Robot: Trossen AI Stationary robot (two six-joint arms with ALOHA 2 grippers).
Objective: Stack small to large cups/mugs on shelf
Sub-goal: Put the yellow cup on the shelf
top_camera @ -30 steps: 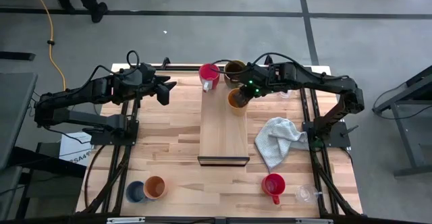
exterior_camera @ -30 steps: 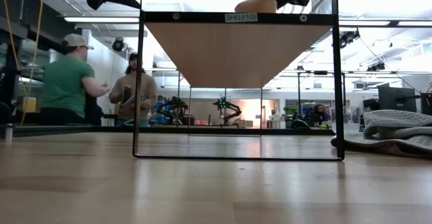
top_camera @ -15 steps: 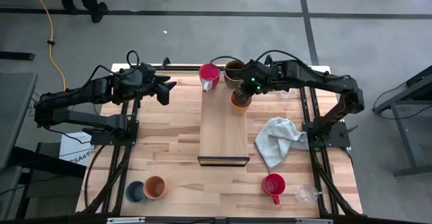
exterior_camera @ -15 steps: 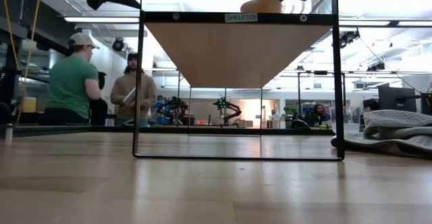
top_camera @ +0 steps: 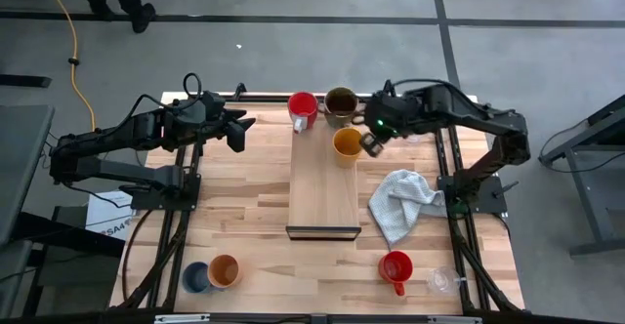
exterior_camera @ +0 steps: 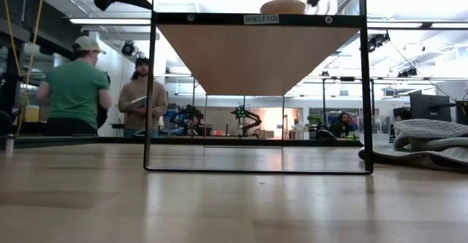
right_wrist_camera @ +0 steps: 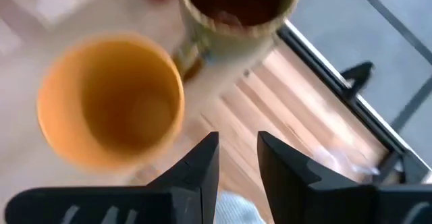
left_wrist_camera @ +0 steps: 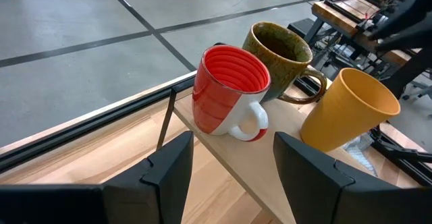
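Observation:
The shelf (top_camera: 323,192) bears a red mug (top_camera: 303,108), an olive-brown mug (top_camera: 341,101) and an orange cup (top_camera: 347,143) at its far end, all standing upright on their bases. In the low view the orange cup (exterior_camera: 283,6) shows on top of the shelf (exterior_camera: 256,18). My right gripper (top_camera: 373,142) is nearly closed and empty just right of the orange cup (right_wrist_camera: 111,99). My left gripper (top_camera: 238,130) is open and empty left of the shelf, facing the red mug (left_wrist_camera: 229,92). A blue cup (top_camera: 195,277) and a second orange cup (top_camera: 226,270) stand at the near left.
A pale grey cloth (top_camera: 401,203) lies right of the shelf. A second red mug (top_camera: 395,267) and a clear glass cup (top_camera: 441,281) stand at the near right. Two people (exterior_camera: 102,93) stand in the room beyond the table.
My right gripper has let go of the orange cup and drawn away from it toward the table's right edge. The cup now stands by itself on the shelf's far end, next to the olive-brown mug.

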